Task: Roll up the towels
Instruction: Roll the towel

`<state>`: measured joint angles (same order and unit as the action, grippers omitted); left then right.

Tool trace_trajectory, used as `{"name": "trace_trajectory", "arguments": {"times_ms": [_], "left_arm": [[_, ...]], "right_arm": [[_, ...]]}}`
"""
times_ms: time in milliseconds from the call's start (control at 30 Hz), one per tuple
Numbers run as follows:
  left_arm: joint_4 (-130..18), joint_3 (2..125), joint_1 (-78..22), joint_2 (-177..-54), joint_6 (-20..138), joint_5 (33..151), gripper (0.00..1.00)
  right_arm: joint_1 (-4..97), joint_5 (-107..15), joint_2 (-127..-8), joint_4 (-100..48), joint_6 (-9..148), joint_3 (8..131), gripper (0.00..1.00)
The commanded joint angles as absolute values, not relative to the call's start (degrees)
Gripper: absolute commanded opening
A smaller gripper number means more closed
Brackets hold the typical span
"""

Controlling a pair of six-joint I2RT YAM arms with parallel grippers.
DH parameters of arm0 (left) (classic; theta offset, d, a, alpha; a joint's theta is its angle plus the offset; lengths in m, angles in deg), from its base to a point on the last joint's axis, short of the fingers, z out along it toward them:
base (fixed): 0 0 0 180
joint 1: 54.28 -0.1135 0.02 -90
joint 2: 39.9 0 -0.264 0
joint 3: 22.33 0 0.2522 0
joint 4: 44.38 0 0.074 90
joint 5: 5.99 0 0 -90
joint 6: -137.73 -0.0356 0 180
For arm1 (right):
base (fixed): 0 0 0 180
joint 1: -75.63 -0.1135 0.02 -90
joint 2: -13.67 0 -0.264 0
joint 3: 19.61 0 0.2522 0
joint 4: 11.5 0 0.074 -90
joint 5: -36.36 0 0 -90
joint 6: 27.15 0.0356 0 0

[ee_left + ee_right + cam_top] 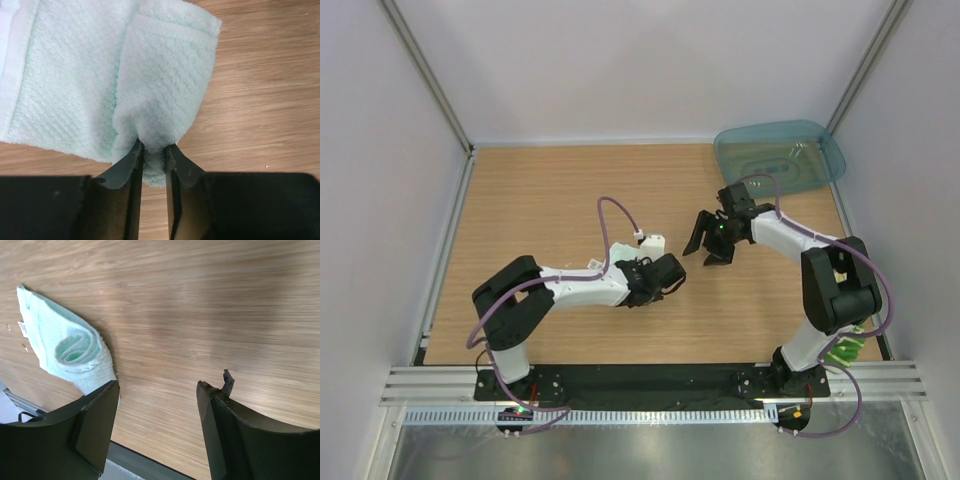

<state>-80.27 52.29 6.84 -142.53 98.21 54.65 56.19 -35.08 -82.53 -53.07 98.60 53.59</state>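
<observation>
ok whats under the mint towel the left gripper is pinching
Only wooden table shows at the edges of the mint towel; its folded flap, pinched by the left gripper, lies over a flatter layer. Anything directly beneath the cloth is covered.

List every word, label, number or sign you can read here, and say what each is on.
Nothing here can be read.
Small white tag on the edge of the rolled pale mint terry-cloth towel: dark print, too small to read.
No other lettering shows in any view.
</observation>
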Motion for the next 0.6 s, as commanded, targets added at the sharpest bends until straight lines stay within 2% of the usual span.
{"name": "trace_trajectory", "arguments": {"times_ms": [0, 133, 300, 567], "left_arm": [[-86.97, 49.35, 5.75, -148.89, 98.88, 60.97, 0.18], [-85.3, 51.02, 5.31, -149.51, 95.81, 66.16, 0.08], [-83.29, 51.81, 4.52, -145.47, 92.64, 74.85, 0.07], [-69.58, 46.19, -3.47, -140.72, 95.44, 101.11, 0.08]], "right_arm": [[58.66, -35.54, -79.06, -56.11, 95.9, 53.83, 0.7], [59.28, -35.36, -78.35, -55.5, 96.16, 53.48, 0.71], [59.28, -33.17, -76.6, -52.77, 97.65, 50.41, 0.71], [59.46, -24.29, -74.31, -46.36, 100.64, 45.31, 0.72]]}}
